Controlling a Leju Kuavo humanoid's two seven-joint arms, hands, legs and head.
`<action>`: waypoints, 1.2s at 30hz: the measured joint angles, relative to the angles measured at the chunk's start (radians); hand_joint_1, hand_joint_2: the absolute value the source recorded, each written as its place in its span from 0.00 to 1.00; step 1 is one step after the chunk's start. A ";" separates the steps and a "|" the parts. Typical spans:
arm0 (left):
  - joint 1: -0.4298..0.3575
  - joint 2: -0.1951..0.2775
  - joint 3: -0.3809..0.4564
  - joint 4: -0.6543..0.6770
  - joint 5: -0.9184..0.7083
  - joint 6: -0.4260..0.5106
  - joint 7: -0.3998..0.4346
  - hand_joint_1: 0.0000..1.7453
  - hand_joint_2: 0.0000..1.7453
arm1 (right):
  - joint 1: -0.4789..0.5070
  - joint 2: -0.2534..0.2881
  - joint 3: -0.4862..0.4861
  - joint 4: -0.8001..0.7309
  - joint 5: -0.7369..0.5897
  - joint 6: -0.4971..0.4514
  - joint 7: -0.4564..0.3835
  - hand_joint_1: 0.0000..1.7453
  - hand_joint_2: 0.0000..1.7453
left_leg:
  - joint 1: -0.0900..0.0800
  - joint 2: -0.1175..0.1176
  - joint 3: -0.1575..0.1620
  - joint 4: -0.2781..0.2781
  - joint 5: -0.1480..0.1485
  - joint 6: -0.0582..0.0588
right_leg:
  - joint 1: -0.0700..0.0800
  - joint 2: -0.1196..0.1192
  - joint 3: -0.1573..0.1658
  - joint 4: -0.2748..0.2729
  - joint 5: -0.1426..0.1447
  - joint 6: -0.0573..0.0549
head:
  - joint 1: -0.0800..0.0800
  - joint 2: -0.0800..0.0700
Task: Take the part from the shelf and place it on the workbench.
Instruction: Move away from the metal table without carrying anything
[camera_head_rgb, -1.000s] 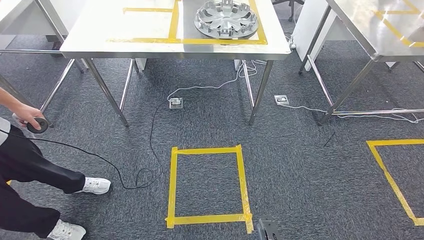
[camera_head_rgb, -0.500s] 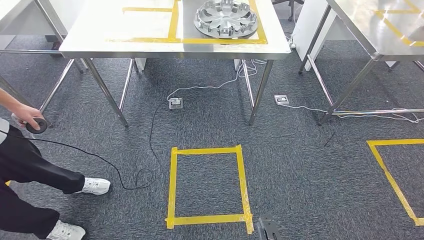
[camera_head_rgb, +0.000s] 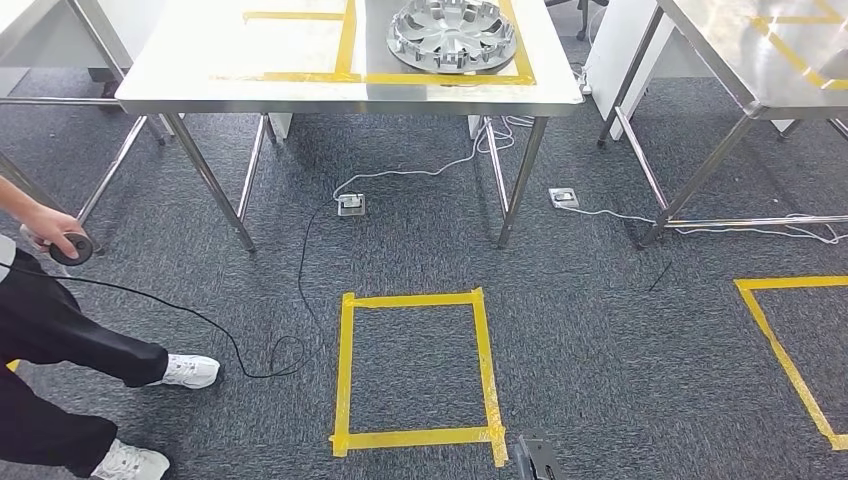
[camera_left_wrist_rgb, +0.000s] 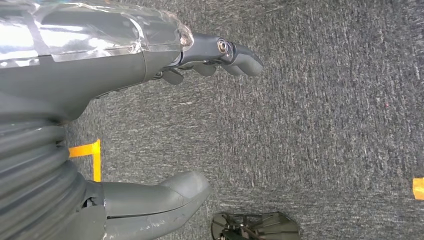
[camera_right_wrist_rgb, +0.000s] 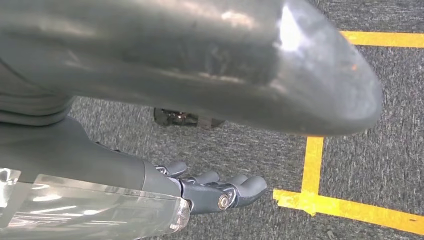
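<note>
A silver wheel cover (camera_head_rgb: 452, 35) lies on the steel workbench (camera_head_rgb: 300, 92) at the far side of the head view, inside a yellow tape outline. My left hand (camera_left_wrist_rgb: 150, 65) hangs over grey carpet with its fingers (camera_left_wrist_rgb: 235, 55) stretched out and the thumb (camera_left_wrist_rgb: 165, 197) apart from them, holding nothing. My right hand (camera_right_wrist_rgb: 165, 187) also hangs above the carpet, its fingers (camera_right_wrist_rgb: 235, 189) extended and empty, beside a yellow tape corner (camera_right_wrist_rgb: 310, 200).
A person (camera_head_rgb: 60, 330) stands at the left, holding a round black device (camera_head_rgb: 75, 250) whose cable (camera_head_rgb: 250, 350) trails across the carpet. A yellow tape square (camera_head_rgb: 415, 365) marks the floor ahead. A second steel table (camera_head_rgb: 760, 50) stands at the right. Floor sockets (camera_head_rgb: 351, 205) lie under the workbench.
The whole head picture has shifted slightly, so the workbench sits a little higher in it: the camera has moved. The person's hand with the device has barely shifted.
</note>
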 joint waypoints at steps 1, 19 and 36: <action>0.000 0.000 0.000 0.000 0.000 0.000 0.000 0.00 1.00 | 0.000 0.000 0.000 0.000 0.001 0.000 0.000 0.00 0.00 | 0.000 0.000 0.000 0.000 0.000 0.000 | 0.000 0.000 0.000 0.000 0.000 0.000 | 0.000 0.000; 0.000 0.000 0.001 0.000 0.000 0.000 0.003 0.00 1.00 | 0.001 0.000 0.000 0.000 0.000 0.004 0.002 0.00 0.00 | 0.000 0.000 0.020 -0.037 0.010 0.003 | 0.000 0.000 0.022 -0.040 0.012 0.002 | 0.001 0.000; 0.000 0.000 0.001 0.000 0.000 0.000 0.003 0.00 1.00 | 0.001 0.000 0.000 0.000 -0.006 0.001 0.002 0.00 0.00 | 0.000 0.000 0.044 -0.065 0.014 0.003 | 0.000 0.000 0.049 -0.071 0.017 0.002 | 0.001 0.000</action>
